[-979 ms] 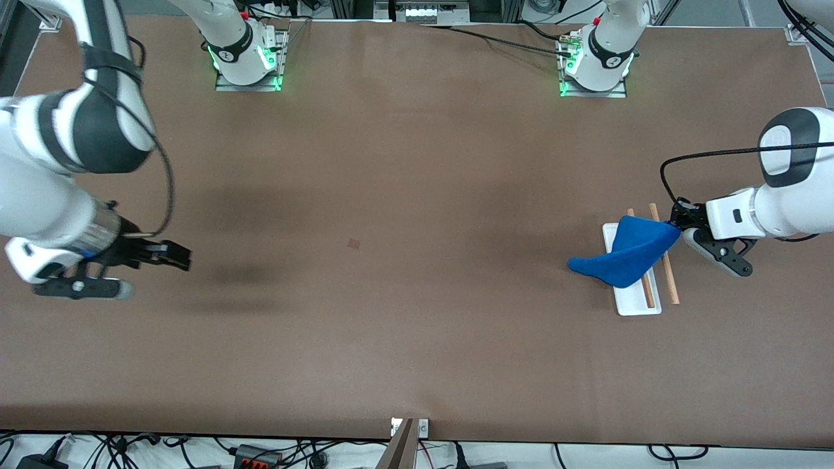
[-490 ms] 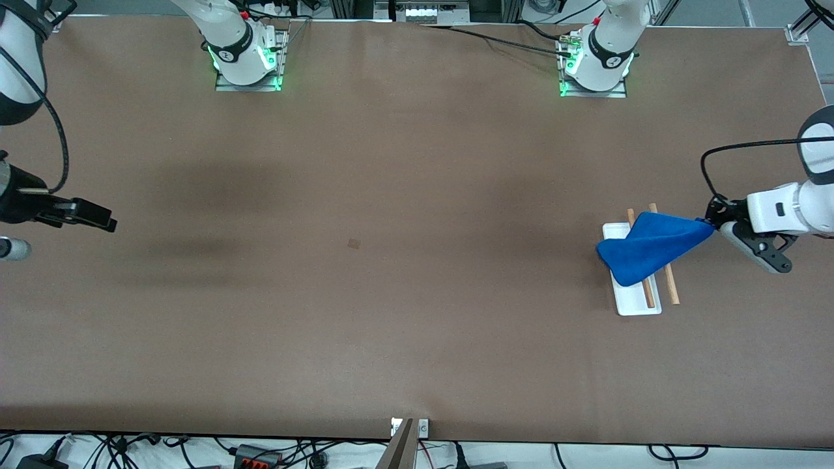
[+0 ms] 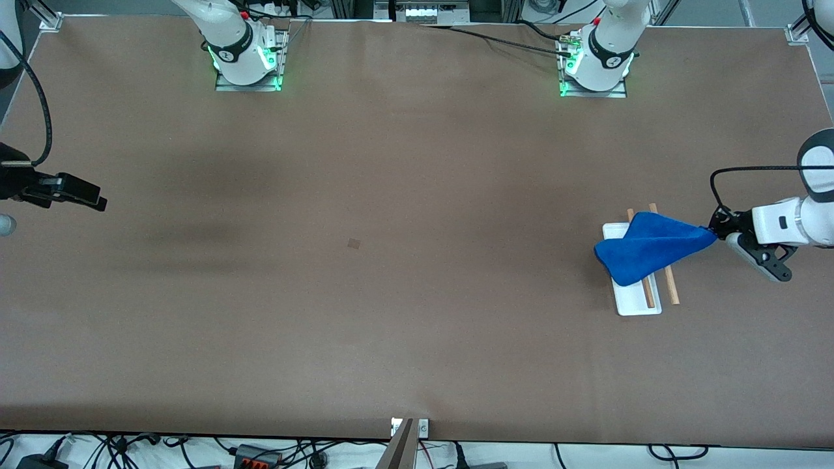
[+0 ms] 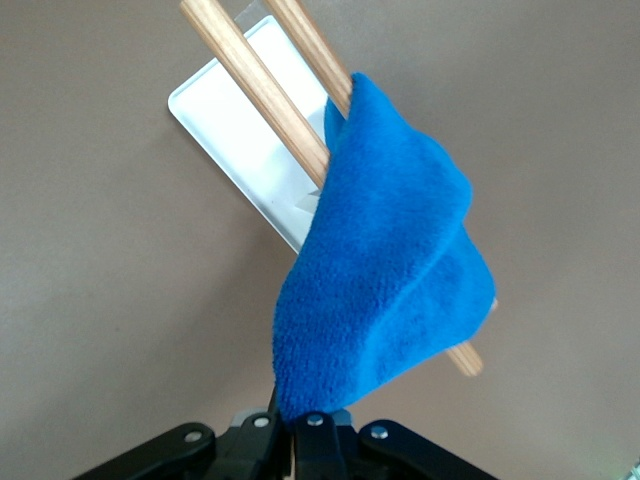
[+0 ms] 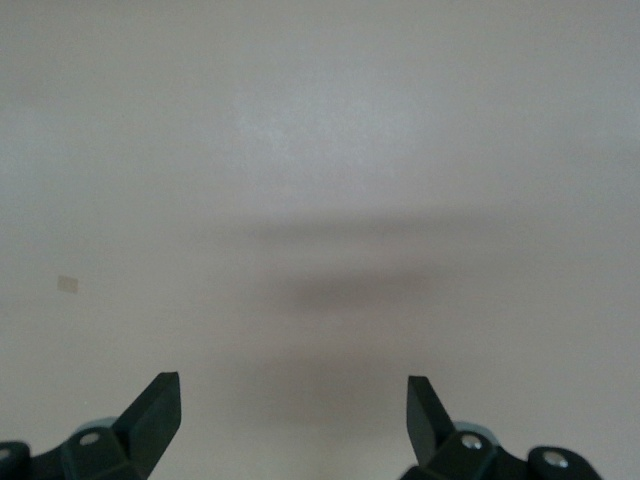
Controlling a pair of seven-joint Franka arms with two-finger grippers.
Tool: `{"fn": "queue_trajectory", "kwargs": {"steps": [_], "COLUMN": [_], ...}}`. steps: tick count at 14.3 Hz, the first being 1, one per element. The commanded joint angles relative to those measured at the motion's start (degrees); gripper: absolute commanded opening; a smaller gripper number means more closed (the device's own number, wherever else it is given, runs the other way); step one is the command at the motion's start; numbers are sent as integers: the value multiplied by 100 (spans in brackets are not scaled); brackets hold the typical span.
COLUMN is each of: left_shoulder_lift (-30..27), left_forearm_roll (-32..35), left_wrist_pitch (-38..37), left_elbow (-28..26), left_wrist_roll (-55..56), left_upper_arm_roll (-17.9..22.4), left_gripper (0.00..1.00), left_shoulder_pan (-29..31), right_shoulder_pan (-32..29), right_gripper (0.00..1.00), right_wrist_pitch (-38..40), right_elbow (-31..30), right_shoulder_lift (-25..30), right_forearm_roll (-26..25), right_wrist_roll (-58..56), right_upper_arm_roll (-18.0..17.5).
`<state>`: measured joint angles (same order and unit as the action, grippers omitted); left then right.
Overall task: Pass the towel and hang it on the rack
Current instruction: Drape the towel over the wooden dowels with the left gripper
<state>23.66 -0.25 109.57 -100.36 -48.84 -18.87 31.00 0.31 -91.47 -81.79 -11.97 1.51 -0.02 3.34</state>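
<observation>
A blue towel lies draped across the two wooden rods of the rack, which has a flat white base and stands toward the left arm's end of the table. My left gripper is shut on one corner of the towel and holds it stretched out beside the rack. In the left wrist view the towel hangs over both rods above the white base, its corner pinched in my left gripper. My right gripper is open and empty over the right arm's end of the table, also open in its wrist view.
The brown table carries a small dark mark near its middle. The arm bases stand along the table's top edge. Cables lie below the table's front edge.
My left gripper has pulled the towel's corner away from the rack, spreading the towel over both rods. My right arm has drawn back to the table's end and risen.
</observation>
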Motion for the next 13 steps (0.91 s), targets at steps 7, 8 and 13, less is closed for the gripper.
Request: {"fn": "queue_trajectory", "kwargs": {"steps": [7, 8, 13], "left_shoulder_lift": [630, 701, 903], "left_forearm_roll": [113, 113, 113], "left_wrist_pitch": [643, 679, 908], "left_elbow": [175, 175, 175], "left_wrist_roll": [-573, -635, -715], "left_upper_arm_roll": [-64, -73, -73], "left_gripper": [1, 1, 2], "left_shoulder_pan": [249, 301, 354], "right_shoulder_pan": [-40, -40, -22], "right_gripper": [100, 100, 100], "right_wrist_pitch": [-839, -811, -811], "right_elbow": [-1657, -1543, -1489], "right_shoulder_lift": [1056, 1030, 1030], "right_forearm_roll": [-98, -98, -186], "right_wrist_roll": [-147, -148, -218], "right_upper_arm_roll": [-70, -61, -88]}}
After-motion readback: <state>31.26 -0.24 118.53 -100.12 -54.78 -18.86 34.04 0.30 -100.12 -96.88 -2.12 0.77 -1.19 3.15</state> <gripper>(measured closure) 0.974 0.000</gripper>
